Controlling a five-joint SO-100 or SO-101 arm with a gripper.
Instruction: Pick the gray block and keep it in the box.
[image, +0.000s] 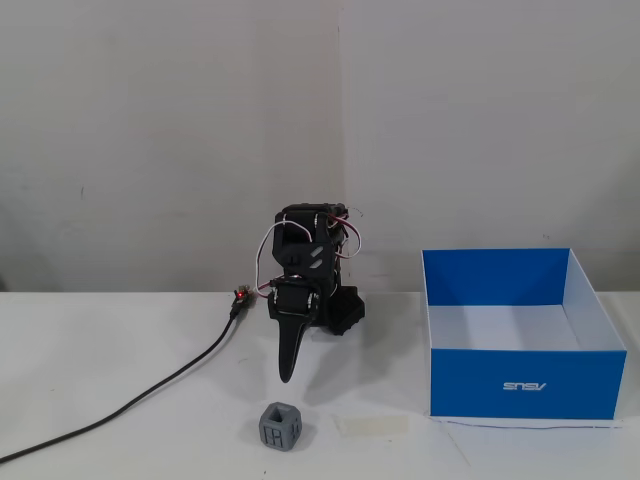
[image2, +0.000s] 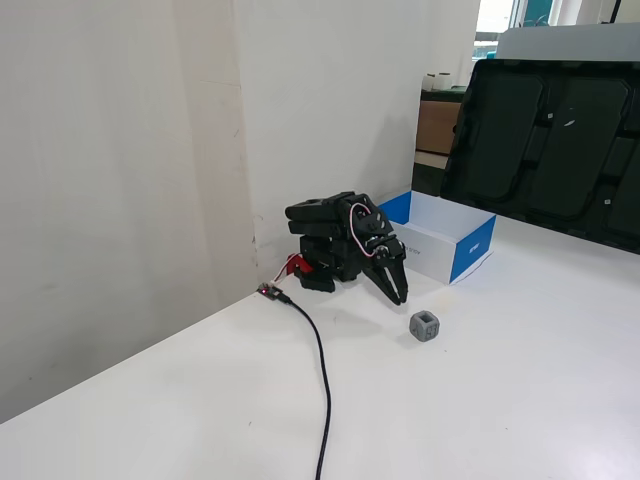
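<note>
The end effector (image: 288, 372) points down with jaws closed and empty, above the tabletop (image: 120, 350), near the block (image: 280, 427); the box (image: 520, 385) stands apart.

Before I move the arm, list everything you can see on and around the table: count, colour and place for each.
gray block: one, dark gray, on the table in front of the gripper, apart from it.
box: one, blue walls, white inside, open top, right of the arm in a fixed view; looks empty.
tape strip: one, pale, flat on the table between block and box.
cable: one, black, runs from the arm's base off the table's left edge.
black trays: dark, leaning behind the table in a fixed view.
table: one, white.
arm: one, black, folded low by the wall.
gripper: one, black, pointing down, looks shut, empty.
</note>
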